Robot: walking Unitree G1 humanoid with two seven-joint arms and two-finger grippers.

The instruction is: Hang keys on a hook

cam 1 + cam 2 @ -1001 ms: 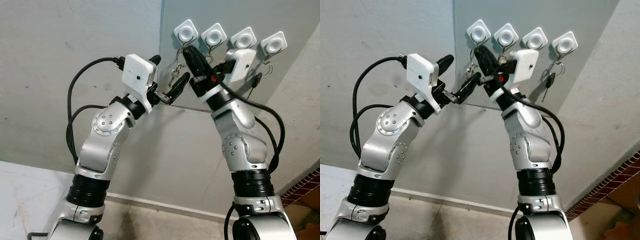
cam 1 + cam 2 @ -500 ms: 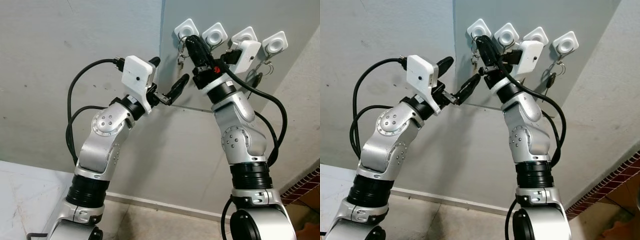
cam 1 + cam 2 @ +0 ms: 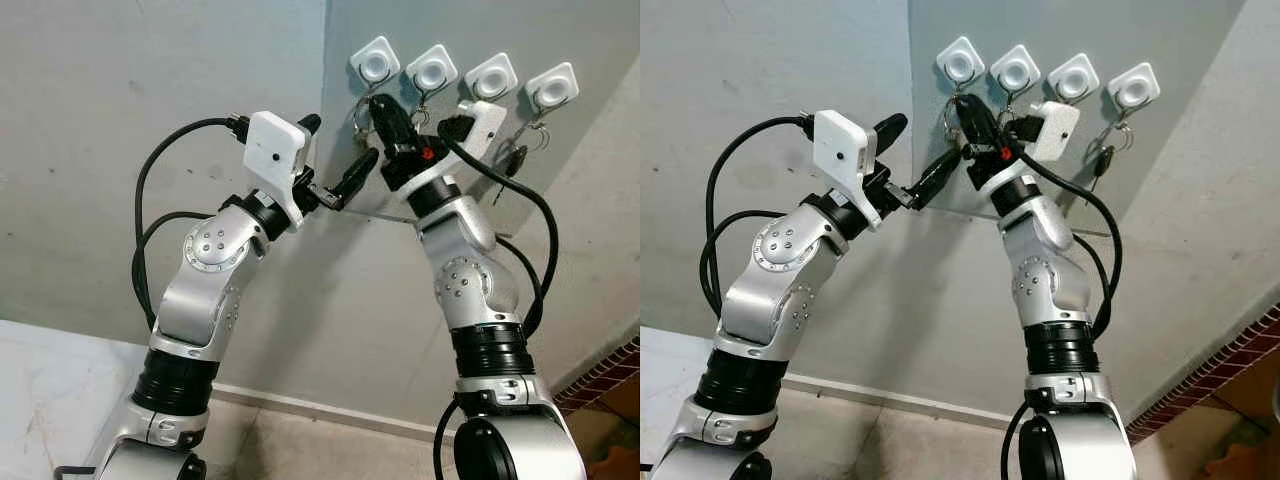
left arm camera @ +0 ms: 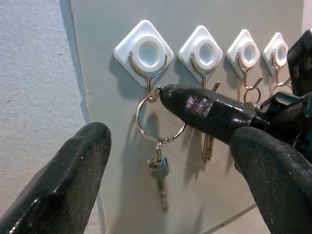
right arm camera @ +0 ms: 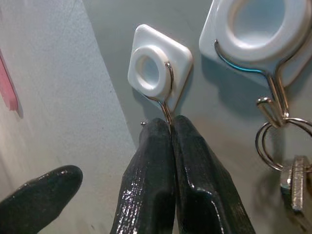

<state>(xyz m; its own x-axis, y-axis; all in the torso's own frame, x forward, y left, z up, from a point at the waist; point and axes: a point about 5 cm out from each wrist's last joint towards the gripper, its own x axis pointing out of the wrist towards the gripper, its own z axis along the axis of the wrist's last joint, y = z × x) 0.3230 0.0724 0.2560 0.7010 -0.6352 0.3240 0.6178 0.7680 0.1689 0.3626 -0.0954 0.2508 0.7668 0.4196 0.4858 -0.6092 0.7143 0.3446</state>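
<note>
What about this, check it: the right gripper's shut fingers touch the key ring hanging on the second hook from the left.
Wrong hook. The right gripper's shut fingers touch the key ring hanging on the leftmost hook, as the left eye view shows.

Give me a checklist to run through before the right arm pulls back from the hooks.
1. Key ring on leftmost hook: ok, it hangs from the hook's wire.
2. Key dangling free beneath: ok.
3. Right gripper released: not ok, fingers shut just below the hook.
4. Ring pinched between those fingers: cannot tell.
5. Left gripper out of the way: ok, open, apart from the hooks.
</note>
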